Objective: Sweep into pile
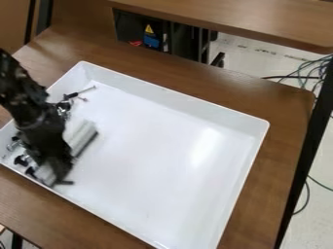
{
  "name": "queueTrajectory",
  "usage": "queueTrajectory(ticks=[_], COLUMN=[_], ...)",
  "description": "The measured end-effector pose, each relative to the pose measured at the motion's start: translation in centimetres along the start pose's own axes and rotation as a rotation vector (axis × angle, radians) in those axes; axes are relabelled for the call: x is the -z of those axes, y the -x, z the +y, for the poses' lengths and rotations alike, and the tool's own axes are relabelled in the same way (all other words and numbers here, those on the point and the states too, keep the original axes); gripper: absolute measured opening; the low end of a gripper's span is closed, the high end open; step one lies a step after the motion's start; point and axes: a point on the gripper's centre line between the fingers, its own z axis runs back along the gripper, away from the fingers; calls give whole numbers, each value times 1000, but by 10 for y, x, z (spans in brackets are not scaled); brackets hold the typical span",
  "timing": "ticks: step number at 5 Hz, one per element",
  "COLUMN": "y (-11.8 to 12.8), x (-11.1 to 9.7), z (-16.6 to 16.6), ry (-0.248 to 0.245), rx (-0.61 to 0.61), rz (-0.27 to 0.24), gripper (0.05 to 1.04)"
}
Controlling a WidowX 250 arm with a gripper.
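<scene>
- In the left part of the wide, white, rectangular tray (156,247), small silvery metal pieces (13,144) and short black knob-like pieces (23,159) lie scattered between the sweeper and the tray's left wall.
- Just right of them, the black two-finger gripper (57,171) hangs low over the near left part; whether it is clenched on the sweeper or released I cannot tell, though its place across the middle suggests a grasp.
- Under and beside it is the pale grey, long, block-like sweeper (81,136) with a dark lower edge. Its long axis slants from near the tray's front wall up and rightward, roughly along the left wall. With the loose pieces on its left side, a gathering stroke would, I judge, go leftward, broad face first.
- Beyond the sweeper's upper end lie a cluster of dark and silvery pieces (64,108) and a thin, long-shanked piece (83,91); a straight stroke could miss these, so they may need their own pass toward the near left corner.
- Rightward, the brown wooden table (286,126) borders the tray.
</scene>
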Motion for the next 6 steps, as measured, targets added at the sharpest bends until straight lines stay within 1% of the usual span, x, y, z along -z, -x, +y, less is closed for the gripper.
queueTrajectory(ticks=[1,2,3,4,5,6], y=[0,-3,-10,-38,-67,-87], x=[2,-2,-15,-54,-77,-69], z=[27,30,22,-1,-44,-71], ry=[-26,-23,-13,-35,-3,58], rx=[8,8,-2,-102,-132,-197], rz=[41,32,10,-78,-98,-135], gripper=[359,359,360,359,360,359])
